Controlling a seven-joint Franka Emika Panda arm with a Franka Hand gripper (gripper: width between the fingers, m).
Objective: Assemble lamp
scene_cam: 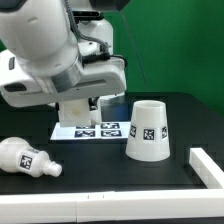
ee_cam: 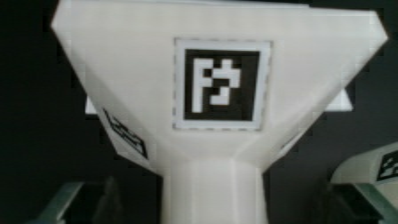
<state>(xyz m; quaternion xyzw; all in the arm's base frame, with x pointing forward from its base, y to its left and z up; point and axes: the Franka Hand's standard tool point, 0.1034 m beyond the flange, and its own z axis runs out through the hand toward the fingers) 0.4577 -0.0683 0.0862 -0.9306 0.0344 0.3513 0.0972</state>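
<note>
The lamp base fills the wrist view: a white squarish block with a black-and-white tag, narrowing to a stem. My gripper is closed on the base, with its dark fingers on either side of the stem. In the exterior view the gripper is low above the marker board, and the base is mostly hidden by the hand. The cup-shaped shade stands mouth down toward the exterior view's right. The bulb lies on its side at the front of the exterior view's left.
A white raised rail runs along the exterior view's right front. A white rail lies at the front. A tagged white surface shows at the wrist view's edge.
</note>
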